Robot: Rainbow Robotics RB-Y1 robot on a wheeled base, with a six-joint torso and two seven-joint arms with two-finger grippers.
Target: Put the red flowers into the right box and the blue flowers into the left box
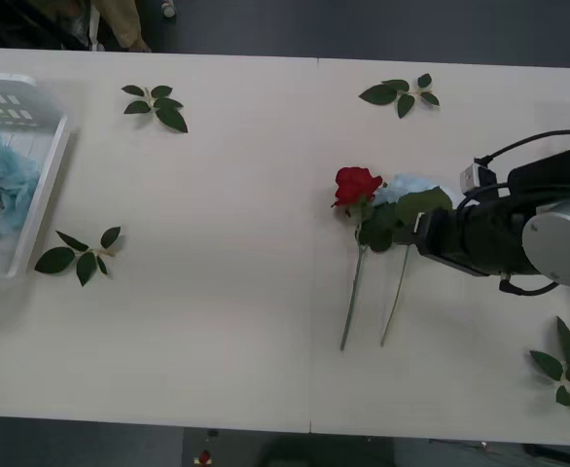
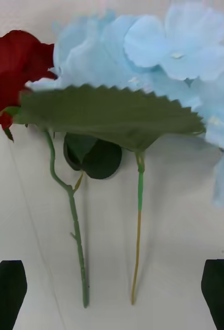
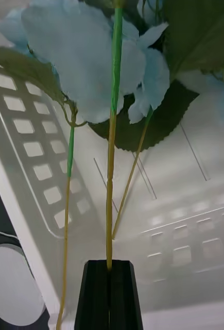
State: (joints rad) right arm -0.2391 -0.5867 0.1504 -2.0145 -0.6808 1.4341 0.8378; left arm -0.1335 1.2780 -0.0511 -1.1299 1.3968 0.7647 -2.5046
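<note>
The table (image 1: 246,321) is a broad, pale cream surface lit evenly from above, with only soft shadows on it. A thin dark seam (image 1: 314,243) runs across its middle from the far edge to the near edge, splitting it into two panels. Beyond the table's far edge lies a strip of dark grey floor (image 1: 382,29). At that strip's left end, just past the table's far left corner, stands something tan and partly cut off (image 1: 120,24); what it is cannot be told. Below the table's near edge the floor (image 1: 90,446) is dark again, with a small red object (image 1: 203,457) near the seam's end.
</note>
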